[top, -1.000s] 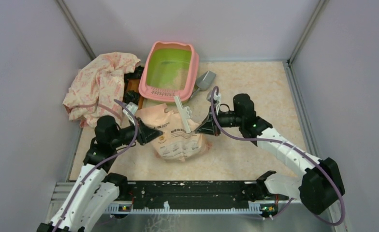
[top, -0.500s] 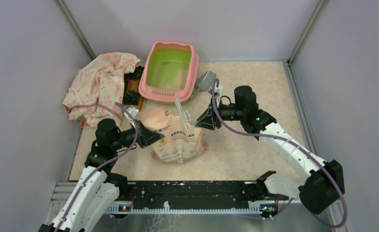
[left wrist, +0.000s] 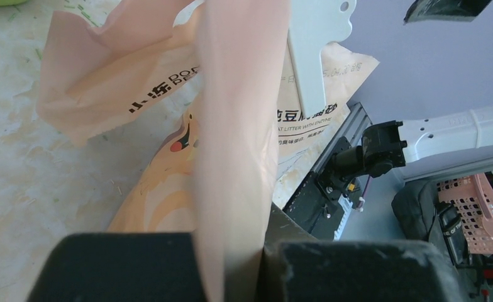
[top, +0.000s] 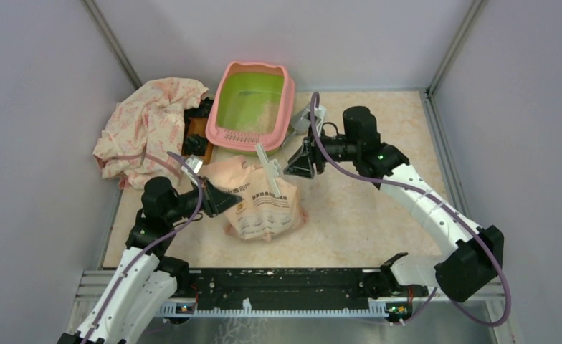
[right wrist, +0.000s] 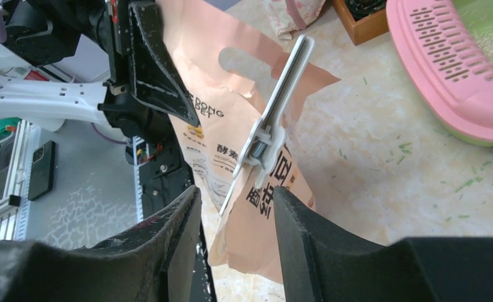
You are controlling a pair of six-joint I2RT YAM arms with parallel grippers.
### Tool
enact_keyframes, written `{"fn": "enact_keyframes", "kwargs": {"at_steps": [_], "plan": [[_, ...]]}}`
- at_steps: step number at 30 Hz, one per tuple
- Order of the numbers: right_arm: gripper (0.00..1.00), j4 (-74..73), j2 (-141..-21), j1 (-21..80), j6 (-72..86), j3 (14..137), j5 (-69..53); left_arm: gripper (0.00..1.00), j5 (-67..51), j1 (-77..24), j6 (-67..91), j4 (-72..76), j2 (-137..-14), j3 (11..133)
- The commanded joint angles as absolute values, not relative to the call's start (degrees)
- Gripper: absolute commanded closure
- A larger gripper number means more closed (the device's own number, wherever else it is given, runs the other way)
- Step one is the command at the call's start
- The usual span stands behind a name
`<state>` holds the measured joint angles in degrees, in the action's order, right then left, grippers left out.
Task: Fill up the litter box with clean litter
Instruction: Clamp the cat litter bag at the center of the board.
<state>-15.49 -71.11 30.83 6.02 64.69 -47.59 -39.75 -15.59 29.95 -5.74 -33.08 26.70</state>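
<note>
The litter box, pink-rimmed and lime-green inside, stands at the back with a pale patch of clean litter in it. The peach-pink litter bag stands slumped in front of it, with a white clip on its top. My left gripper is shut on the bag's left edge; in the left wrist view a fold of the bag runs down between the pads. My right gripper hangs open just right of the clip, holding nothing; in the right wrist view the bag lies beyond it.
A crumpled patterned cloth lies at the back left, beside a brown wooden box. A silver scoop sits right of the litter box, partly behind my right wrist. Purple walls close in three sides; a black rail runs along the near edge.
My right gripper has opened, let go of the bag's clipped top and drawn back toward the litter box. The bag has settled slightly leftward. The left gripper keeps its grip.
</note>
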Motion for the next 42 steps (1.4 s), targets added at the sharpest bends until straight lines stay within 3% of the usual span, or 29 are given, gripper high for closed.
{"fn": "enact_keyframes", "kwargs": {"at_steps": [1,3,9,22,39,42], "plan": [[0.45,-19.1,-73.0,30.6,6.1,71.2,-46.4,0.97,-38.8,-14.6,30.0,-2.9,-31.7,26.4],[0.33,-21.4,-74.5,31.7,4.9,73.3,-44.6,0.97,-39.2,-14.3,30.1,-2.8,-31.4,25.9],[0.3,-25.5,-77.5,36.0,1.8,77.8,-37.6,0.97,-40.1,-13.4,30.7,-2.9,-31.4,25.5],[0.35,-30.3,-83.3,40.1,-1.5,84.1,-32.4,0.96,-48.5,-6.4,34.4,1.4,-32.4,23.3],[0.5,-30.6,-87.5,40.7,-2.1,87.3,-37.3,0.96,-53.0,-4.0,36.1,4.6,-33.4,22.2],[0.62,-31.1,-88.1,40.6,-2.4,87.5,-37.8,0.96,-53.4,-4.0,36.3,4.9,-33.4,22.1]]}}
